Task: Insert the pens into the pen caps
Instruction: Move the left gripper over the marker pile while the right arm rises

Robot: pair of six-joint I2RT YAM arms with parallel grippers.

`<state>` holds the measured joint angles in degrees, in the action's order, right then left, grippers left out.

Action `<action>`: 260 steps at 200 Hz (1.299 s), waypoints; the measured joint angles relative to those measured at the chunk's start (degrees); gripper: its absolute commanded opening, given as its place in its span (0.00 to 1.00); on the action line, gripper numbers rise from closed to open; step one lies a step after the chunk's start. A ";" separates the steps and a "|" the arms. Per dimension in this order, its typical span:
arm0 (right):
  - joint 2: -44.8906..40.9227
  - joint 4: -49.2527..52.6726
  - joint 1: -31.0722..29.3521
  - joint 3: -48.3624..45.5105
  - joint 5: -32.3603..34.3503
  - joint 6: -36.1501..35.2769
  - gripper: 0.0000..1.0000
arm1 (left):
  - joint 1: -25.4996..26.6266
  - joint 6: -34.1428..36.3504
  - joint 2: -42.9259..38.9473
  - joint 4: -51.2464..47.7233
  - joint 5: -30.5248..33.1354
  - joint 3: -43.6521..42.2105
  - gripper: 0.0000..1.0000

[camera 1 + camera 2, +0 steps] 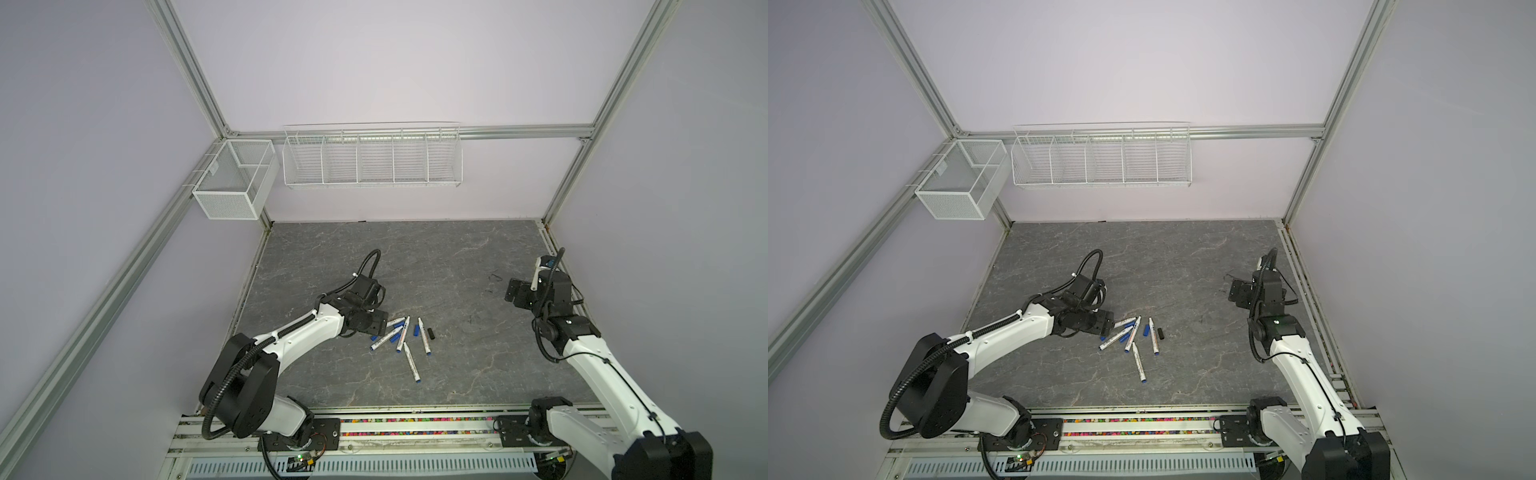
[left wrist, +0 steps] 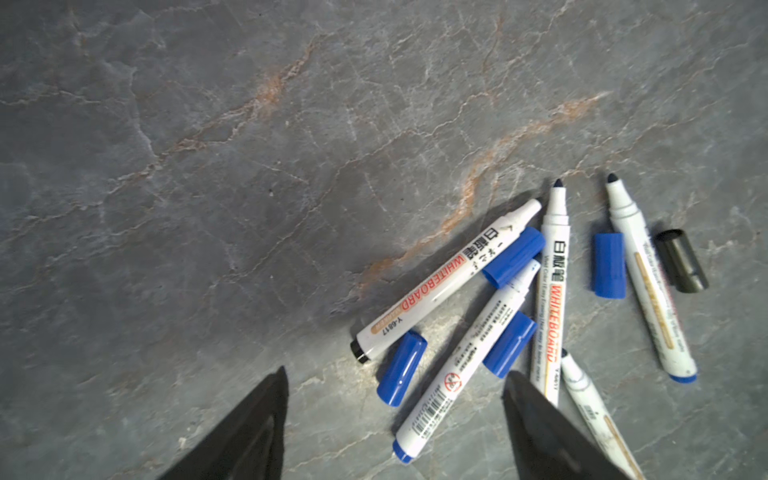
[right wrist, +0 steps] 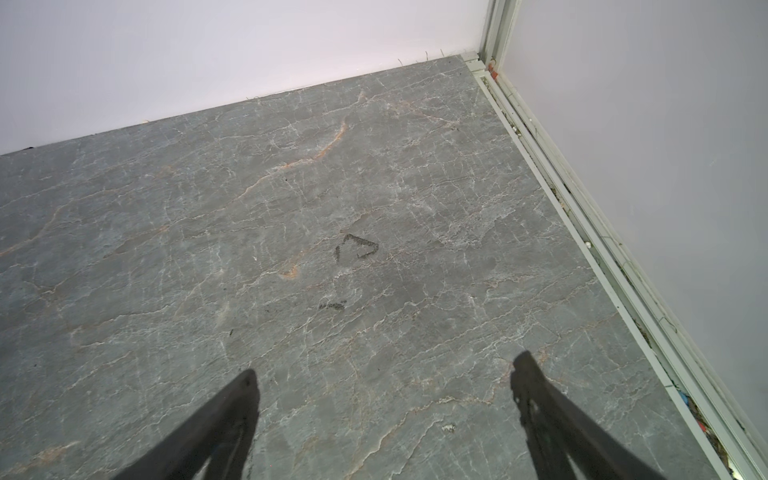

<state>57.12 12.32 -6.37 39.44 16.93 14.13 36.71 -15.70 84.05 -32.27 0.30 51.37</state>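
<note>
Nearest us, one of the pens (image 1: 411,362) lies on the grey table (image 1: 457,257) with its blue plug end pointing near. Just beyond it the other four fan out in a loose heap. The caps (image 2: 609,265) sit loose among them, none on a pen: four blue ones lie between and beside the barrels. The black cap (image 2: 681,259) is at the right edge of the heap, just beside the rightmost pen. At the left end of the heap sits the left gripper (image 1: 380,326), low over the table, fingers (image 2: 266,419) apart. In the left wrist view a blue cap and the plug end of one pen lie in the gap between them, nothing clamped. Well off to the right and a bit farther back, the right gripper (image 3: 386,365) hangs with its fingers spread wide. It grips nothing, over bare table marked with a dark triangular smudge (image 3: 356,248). On the left wall hangs a mesh basket (image 1: 232,178), with a wire rack (image 1: 372,158) beside it on the far wall.
</note>
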 measured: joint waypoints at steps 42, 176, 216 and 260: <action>0.02 0.39 0.28 0.00 0.57 0.00 0.98 | 0.00 1.49 3.85 -0.92 0.33 2.71 0.64; 0.74 0.83 0.76 0.00 1.27 0.02 0.98 | 3.32 -3.45 4.48 -1.18 4.90 0.85 0.69; 0.74 0.83 0.76 0.00 1.25 0.04 0.98 | 3.54 -4.17 2.36 0.26 6.12 -0.52 0.68; 0.74 0.83 0.79 0.00 1.27 0.02 0.99 | 3.56 -1.42 8.11 0.24 4.33 3.91 0.66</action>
<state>57.87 13.15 -5.58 39.44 18.20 14.15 40.27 -17.12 92.16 -32.03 4.62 55.29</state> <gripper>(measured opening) 0.987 0.664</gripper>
